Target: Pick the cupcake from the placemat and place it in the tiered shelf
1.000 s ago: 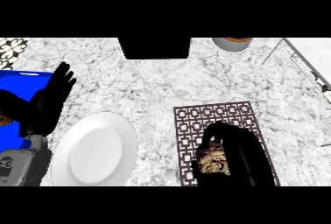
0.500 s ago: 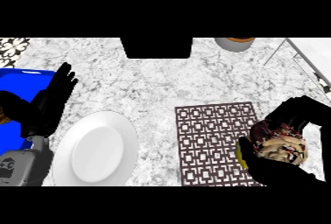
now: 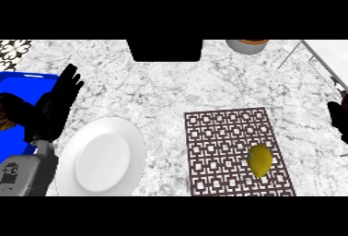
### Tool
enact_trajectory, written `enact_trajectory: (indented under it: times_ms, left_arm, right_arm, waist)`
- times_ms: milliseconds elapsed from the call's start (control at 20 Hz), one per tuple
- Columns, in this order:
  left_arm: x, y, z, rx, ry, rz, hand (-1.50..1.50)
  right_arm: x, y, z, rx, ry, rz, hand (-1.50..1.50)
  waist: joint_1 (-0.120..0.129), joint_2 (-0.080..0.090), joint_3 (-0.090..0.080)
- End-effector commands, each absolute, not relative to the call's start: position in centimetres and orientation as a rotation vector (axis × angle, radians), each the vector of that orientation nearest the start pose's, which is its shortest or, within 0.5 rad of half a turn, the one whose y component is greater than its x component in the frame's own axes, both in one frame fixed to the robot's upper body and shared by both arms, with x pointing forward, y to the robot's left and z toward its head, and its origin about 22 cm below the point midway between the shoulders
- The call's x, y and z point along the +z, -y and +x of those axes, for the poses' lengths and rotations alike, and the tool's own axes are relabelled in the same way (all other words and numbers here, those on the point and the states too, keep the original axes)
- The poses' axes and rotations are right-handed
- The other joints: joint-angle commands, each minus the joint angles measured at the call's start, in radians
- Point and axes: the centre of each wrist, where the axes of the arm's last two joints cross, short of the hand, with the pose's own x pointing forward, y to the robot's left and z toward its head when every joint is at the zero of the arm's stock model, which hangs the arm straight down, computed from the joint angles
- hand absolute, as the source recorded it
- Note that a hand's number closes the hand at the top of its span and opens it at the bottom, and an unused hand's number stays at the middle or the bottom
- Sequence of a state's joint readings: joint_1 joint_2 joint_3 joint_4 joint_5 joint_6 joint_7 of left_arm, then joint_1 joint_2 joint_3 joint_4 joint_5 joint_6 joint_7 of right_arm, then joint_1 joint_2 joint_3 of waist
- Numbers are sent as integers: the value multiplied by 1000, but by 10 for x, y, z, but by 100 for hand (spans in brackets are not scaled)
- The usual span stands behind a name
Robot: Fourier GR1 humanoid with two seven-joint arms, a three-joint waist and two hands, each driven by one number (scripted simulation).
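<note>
The patterned brown placemat lies on the marble counter at the lower right. A yellow lemon-like fruit rests on its right part. Only a dark-red sliver of the cupcake shows at the right edge, by my right hand. Only a dark sliver of my right hand shows at the right edge, beyond the placemat and below the tiered shelf's white frame in the top right corner. My left hand rests open at the left, fingers up, over the edge of the blue tray.
A white plate lies left of the placemat. A blue tray holding something brown sits at the far left. A black block and a grey pot stand along the back edge.
My right hand closed round the cupcake on the placemat, lifted it and carried it right, almost out of view. The yellow fruit on the placemat is now uncovered. The left hand stayed put.
</note>
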State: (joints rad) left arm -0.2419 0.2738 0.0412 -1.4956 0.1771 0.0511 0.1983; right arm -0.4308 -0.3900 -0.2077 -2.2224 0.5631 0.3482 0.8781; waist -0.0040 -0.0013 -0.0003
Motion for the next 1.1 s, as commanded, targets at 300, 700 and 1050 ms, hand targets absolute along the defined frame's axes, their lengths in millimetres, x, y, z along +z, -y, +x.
enact_trajectory:
  times_ms: [300,700,1050]
  left_arm:
    - [74,-283,298,-54,1543,73,0]
    - [55,-289,297,-49,1528,96,0]
    - [60,-266,292,-62,1533,78,0]
  right_arm:
    - [261,369,226,181,1498,-1071,150]
    - [248,441,228,154,1473,-1097,150]
    - [219,477,241,149,1464,-1105,150]
  waist:
    - [1,1,1]
    - [1,1,0]
    - [6,1,0]
